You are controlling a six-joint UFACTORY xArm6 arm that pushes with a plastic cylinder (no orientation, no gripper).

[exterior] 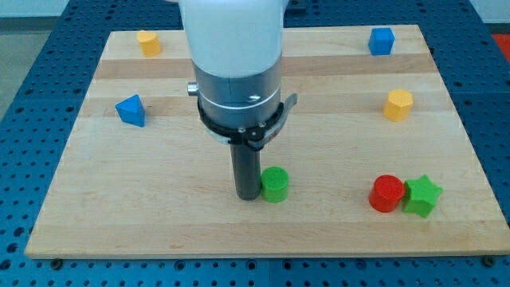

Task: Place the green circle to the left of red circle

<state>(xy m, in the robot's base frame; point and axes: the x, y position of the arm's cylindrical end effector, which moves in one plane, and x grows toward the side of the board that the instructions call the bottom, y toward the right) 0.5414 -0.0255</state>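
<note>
1. Seven small blocks, matte and faintly ridged like printed plastic, sit on a pale wooden board [263, 231] with visible grain bands; around it lies a blue perforated table [24, 64].
2. My tip [246, 195] is the blunt lower end of a straight dark rod under a white and grey metal arm housing [235, 64]. It has no jaws, so it grasps nothing; it stands on the board touching, or just beside, the green circle's left side.
3. The green circle [275, 184], a short upright cylinder, lies low on the board near its middle.
4. The red circle [387, 193], also a short cylinder, sits well apart toward the view's right, at about the same height in the view.
5. A green star [421, 196] touches the red circle's right side.
6. A yellow hexagonal block [398, 104] sits at the right, a blue cube [382, 41] at the top right.
7. A blue wedge-like block [131, 110] sits at the left; a yellow block [148, 42], shape unclear, at the top left.
</note>
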